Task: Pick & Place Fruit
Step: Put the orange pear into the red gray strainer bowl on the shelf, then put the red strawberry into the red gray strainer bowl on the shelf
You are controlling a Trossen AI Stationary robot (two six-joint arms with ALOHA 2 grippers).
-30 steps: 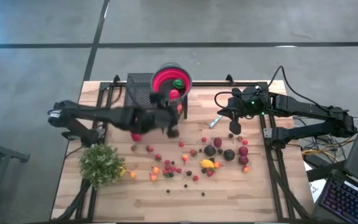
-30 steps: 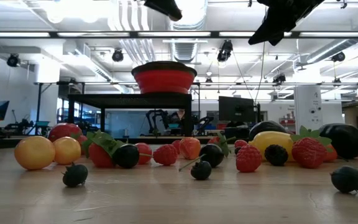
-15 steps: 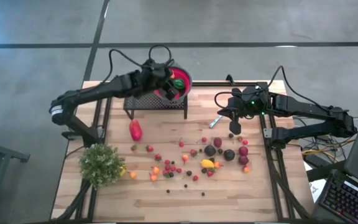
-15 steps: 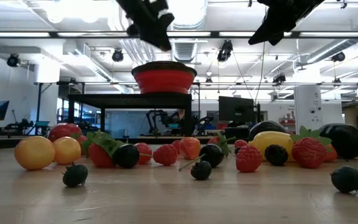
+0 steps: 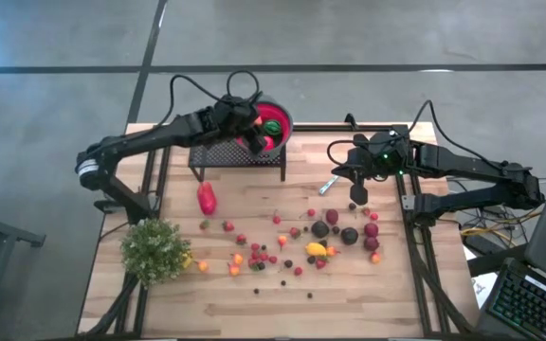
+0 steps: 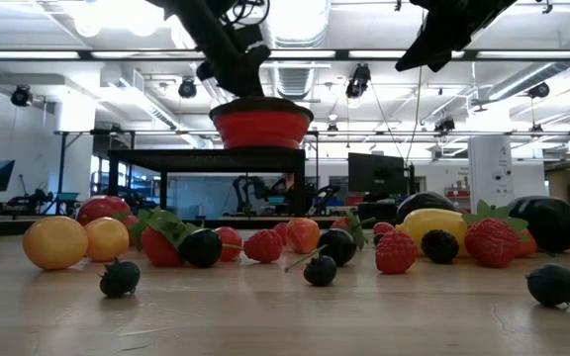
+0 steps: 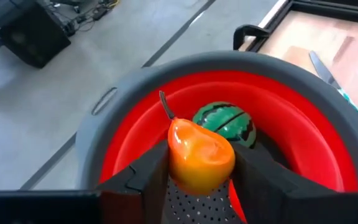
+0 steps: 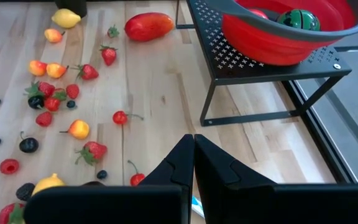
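An orange-yellow toy pear (image 7: 200, 154) is clamped between the left gripper (image 7: 199, 180) fingers, held over the red bowl (image 5: 282, 121) on the black perforated stand (image 8: 241, 65) at the table's far edge; a green striped melon-like fruit (image 7: 225, 122) is seen lying inside. The right gripper (image 8: 193, 163) is held pressed together, empty, above the table near a silver knife (image 5: 329, 183) (partly hidden under the arm). Scattered small fruit (image 5: 319, 230) is left mid-table, one larger red piece (image 5: 206, 199) near the stand. A bushy green plant (image 5: 154, 250) is stood at the left front edge. No readable writing is seen.
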